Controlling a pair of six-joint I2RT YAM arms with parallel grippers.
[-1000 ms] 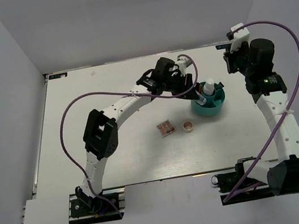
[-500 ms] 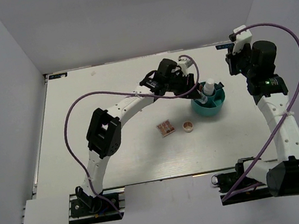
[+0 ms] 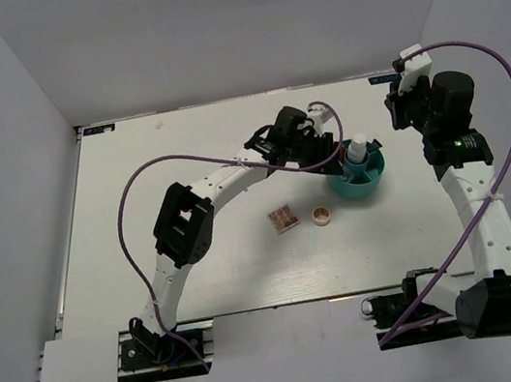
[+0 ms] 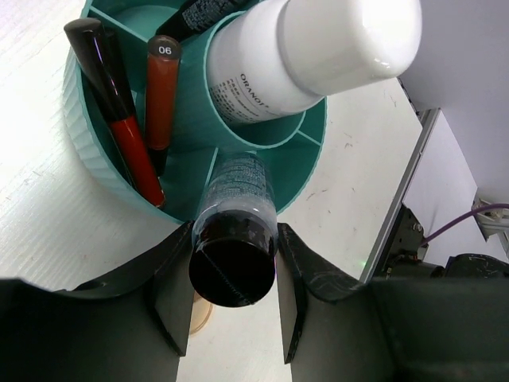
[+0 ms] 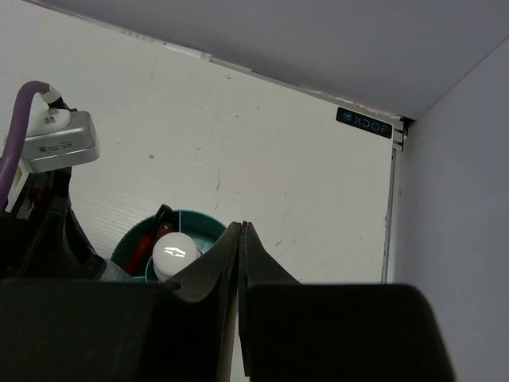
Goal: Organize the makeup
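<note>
Left fingers [image 4: 171, 298]: clamped on the short black tube [image 4: 235, 247], one pad on each side, dark round end towards the wrist camera. The tube's far end passes beyond the fingertips over the rim of the teal cup [image 4: 95, 167], into an outer compartment (contact with the bottom cannot be told).

Ahead of the fingertips: white bottle [image 4: 294, 56] upright in the cup's centre well. Ahead and left: red-black pencil [image 4: 119, 119] leaning in a neighbouring compartment.

Palette [image 3: 284, 218] and compact [image 3: 320, 215] lie on the worktop [image 3: 182, 164], apart from the left fingers, on the arm-base side.

Right fingers [image 5: 215, 278]: pressed together, nothing between, well above the cup.
</note>
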